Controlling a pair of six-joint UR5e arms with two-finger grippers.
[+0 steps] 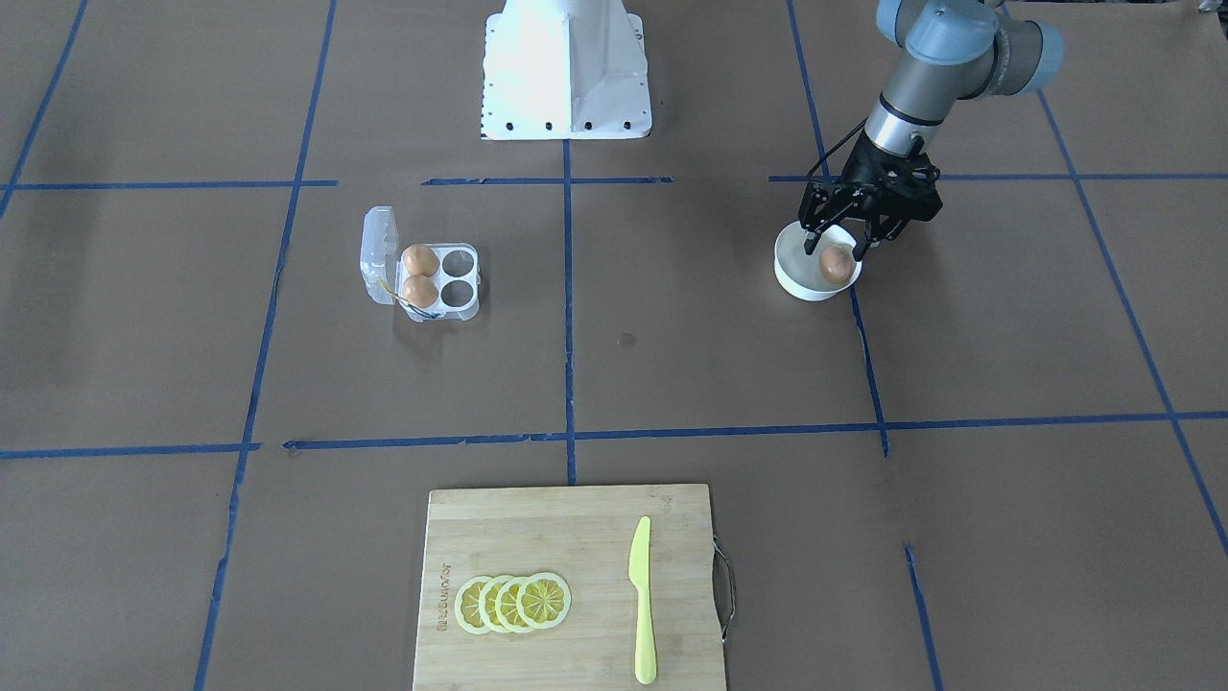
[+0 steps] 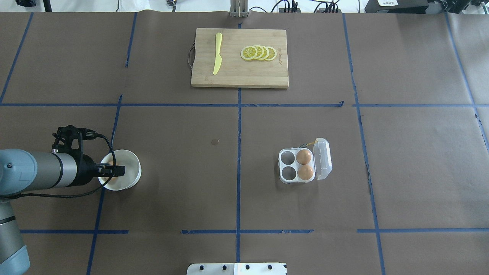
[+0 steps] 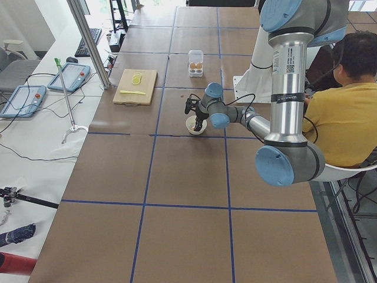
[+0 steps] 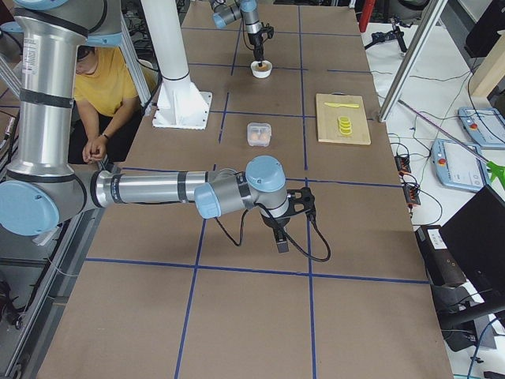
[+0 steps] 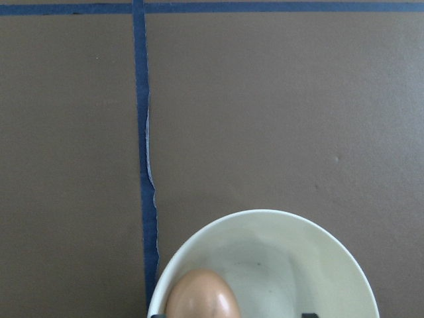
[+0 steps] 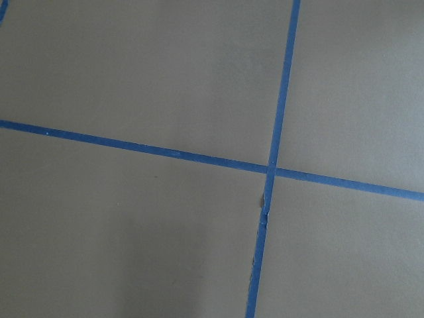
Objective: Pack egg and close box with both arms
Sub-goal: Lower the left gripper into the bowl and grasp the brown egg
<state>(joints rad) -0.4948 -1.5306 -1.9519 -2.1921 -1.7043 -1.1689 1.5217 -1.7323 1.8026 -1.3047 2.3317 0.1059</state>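
Note:
One brown egg lies in a round white bowl; it also shows in the left wrist view. My left gripper is open, lowered into the bowl with its fingers on either side of the egg. The clear box stands open, its lid tipped back. Two eggs fill the cells next to the lid; the other two cells are empty. My right gripper hangs low over bare table, far from the box; I cannot tell whether it is open or shut.
A wooden cutting board with lemon slices and a yellow knife lies at the operators' edge. The white base block stands at the robot's side. A person in yellow sits beside the robot.

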